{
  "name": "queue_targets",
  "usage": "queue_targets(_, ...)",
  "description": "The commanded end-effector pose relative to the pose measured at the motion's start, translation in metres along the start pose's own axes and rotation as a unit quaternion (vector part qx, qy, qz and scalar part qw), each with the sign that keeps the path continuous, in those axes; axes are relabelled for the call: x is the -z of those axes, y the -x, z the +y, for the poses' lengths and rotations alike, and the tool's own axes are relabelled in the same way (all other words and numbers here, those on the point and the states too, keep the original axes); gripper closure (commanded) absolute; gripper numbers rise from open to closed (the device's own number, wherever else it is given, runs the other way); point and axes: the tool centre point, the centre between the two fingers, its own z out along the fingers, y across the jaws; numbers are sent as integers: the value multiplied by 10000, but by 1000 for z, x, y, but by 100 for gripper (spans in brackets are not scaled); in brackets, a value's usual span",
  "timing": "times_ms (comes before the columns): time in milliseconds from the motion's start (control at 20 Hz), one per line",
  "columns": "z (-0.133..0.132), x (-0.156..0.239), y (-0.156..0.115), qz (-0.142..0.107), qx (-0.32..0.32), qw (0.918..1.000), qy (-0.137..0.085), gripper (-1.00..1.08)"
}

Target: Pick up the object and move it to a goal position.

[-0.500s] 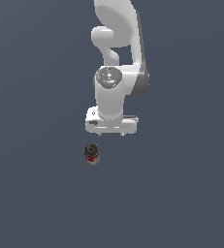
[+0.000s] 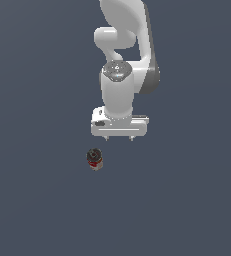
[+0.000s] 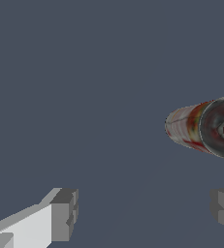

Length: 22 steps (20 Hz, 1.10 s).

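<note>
1. Since the earlier exterior frame the arm has moved: the claw sits further to the view's right and possibly a touch higher, and the can has not moved.

2. In the exterior view the can stands upright on the plain grey surface, dark top uppermost, with the red band and pale body below it. It lies below the claw and toward the exterior view's left, close but clearly apart from it.

3. The claw's jaws are spread wide and hold nothing. In the wrist view its two fingertips sit well apart with bare surface between them, far wider than the narrow can needs, which leaves margin for a small aiming error.

4. In the wrist view the can appears off to one side, outside the gap between the fingertips. So the claw is not yet centred over it, and closing now would catch nothing.

5. The claw points straight down, which suits a grasp from above on an upright cylinder.

6. My judgement is that this is the approach stage: a sideways shift to bring the can between the jaws, then a descent.

7. No goal marker is visible in either view.
</note>
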Motion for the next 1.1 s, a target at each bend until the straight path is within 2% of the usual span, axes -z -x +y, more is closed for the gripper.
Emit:
queue_targets(0,-3,3,-2,32,20,10000,-18,-92)
queue_targets(300,2,1,-3,19,-144,9999,-9,-92)
queue_targets(650,18,-5,-11,11,-735,9973,7,-92)
queue_targets(850,32,-11,-17,8,-1259,9920,26,-92)
queue_targets(1050,50,-17,-25,8,-1911,9815,59,-92)
